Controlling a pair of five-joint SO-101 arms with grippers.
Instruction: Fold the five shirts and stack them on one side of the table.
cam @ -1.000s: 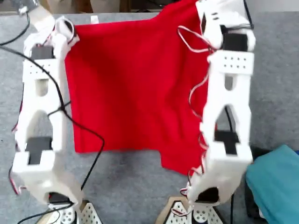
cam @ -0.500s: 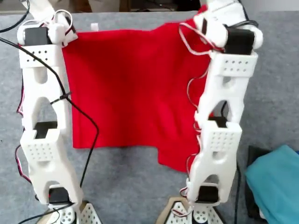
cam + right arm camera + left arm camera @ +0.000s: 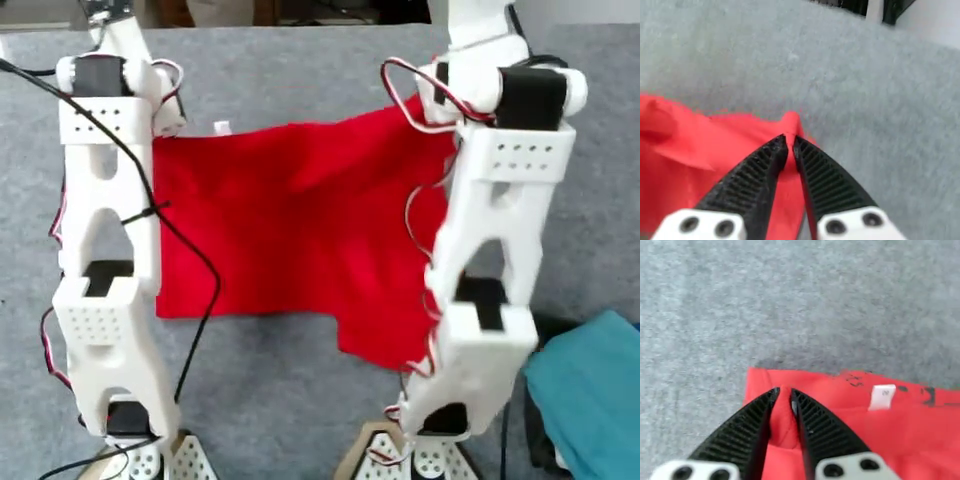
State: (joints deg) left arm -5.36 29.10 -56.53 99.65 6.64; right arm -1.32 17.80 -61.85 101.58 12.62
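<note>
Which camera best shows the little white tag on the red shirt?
The left wrist view: the white tag sits close up on the red shirt. The high view shows it as a tiny speck; the right wrist view, another shirt corner.

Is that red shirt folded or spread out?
Spread out: the red shirt lies open on the table, left end effector and right end effector pinching its far corners.

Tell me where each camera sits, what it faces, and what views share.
High view: overhead, looking down on the red shirt, left arm and right arm.
Left wrist view: on the left arm, facing left jaws shut on a shirt corner by the white tag.
Right wrist view: on the right arm, right jaws shut on another corner.
Shared: the shirt; high and left wrist also the tag.
</note>
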